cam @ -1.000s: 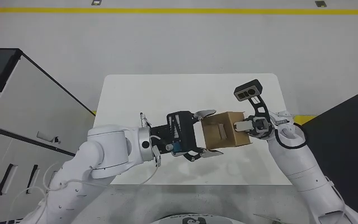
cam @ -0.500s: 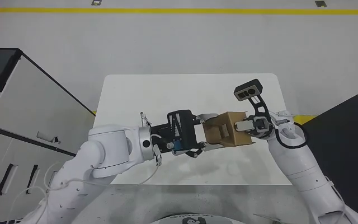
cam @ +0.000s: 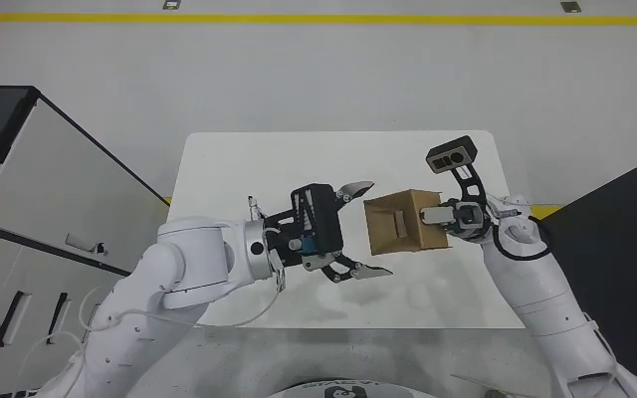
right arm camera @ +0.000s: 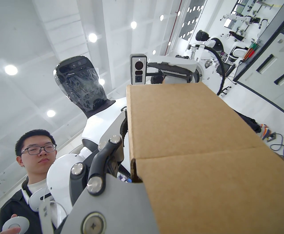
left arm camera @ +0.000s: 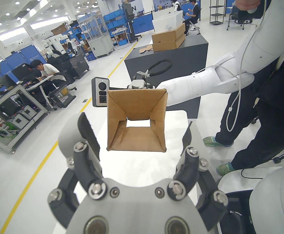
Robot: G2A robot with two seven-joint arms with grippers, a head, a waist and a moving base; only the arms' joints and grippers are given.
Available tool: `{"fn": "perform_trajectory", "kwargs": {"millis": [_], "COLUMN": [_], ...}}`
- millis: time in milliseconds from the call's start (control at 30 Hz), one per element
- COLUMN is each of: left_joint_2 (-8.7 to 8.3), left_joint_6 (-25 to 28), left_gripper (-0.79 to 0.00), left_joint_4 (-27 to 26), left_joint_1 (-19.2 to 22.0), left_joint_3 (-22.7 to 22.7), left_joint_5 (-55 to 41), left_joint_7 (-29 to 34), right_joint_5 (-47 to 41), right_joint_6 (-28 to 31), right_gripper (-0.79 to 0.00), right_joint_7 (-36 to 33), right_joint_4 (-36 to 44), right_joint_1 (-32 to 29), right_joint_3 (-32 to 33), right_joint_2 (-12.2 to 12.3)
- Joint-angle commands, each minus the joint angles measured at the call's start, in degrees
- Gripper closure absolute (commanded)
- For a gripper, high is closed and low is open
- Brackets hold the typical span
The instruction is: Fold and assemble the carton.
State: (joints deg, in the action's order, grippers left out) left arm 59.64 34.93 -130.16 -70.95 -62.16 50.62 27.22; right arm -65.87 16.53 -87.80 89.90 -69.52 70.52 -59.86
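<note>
Holding carton, right hand seemingly clamped.

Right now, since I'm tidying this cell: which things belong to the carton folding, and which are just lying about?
Part of the job:
carton, held in the right gripper
left gripper, open, facing the carton's open end
table

Just lying about:
stacked boxes, white bin and flat cardboard piece, all on the black cabinet

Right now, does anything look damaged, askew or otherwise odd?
Nothing damaged or spilled. The carton, in the right gripper, is slightly skewed to the table, and a rectangular gap shows through its unfinished end.
</note>
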Motion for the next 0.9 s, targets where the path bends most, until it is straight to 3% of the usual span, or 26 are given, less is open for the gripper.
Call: {"fn": "perform_trajectory", "kwargs": {"millis": [0,300,433,600,867], "left_joint_2": [0.00,-0.07,0.20,0.56,0.60], "left_joint_6": [-1.33,-1.31,-7.71,-18.64,-19.65], "left_gripper": [-0.785,-0.785,-0.785,-0.785,-0.785], "left_joint_4": [0.10,-0.32,0.48,-1.58,-2.06], "left_joint_1": [-0.34,0.20,-0.53,2.36,2.82], "left_joint_3": [-0.26,-0.57,0.57,0.08,-0.06], "left_joint_5": [-2.50,-2.10,-7.32,-17.27,-18.00], "left_joint_7": [0.67,2.12,5.43,13.83,14.58], "right_joint_5": [2.88,4.93,11.96,16.85,17.41], "right_joint_6": [0.95,2.04,4.23,5.52,6.13], "right_gripper": [0.000,0.000,0.000,0.000,0.000], "right_joint_7": [1.00,2.25,4.27,5.56,6.17], "right_joint_4": [-0.07,0.10,5.20,8.31,8.77], "right_joint_1": [-0.02,-0.22,-0.23,-1.42,-1.95], "right_joint_3": [1.04,1.78,4.60,7.88,9.19], "right_joint_2": [0.02,0.05,0.45,0.83,0.93]}}
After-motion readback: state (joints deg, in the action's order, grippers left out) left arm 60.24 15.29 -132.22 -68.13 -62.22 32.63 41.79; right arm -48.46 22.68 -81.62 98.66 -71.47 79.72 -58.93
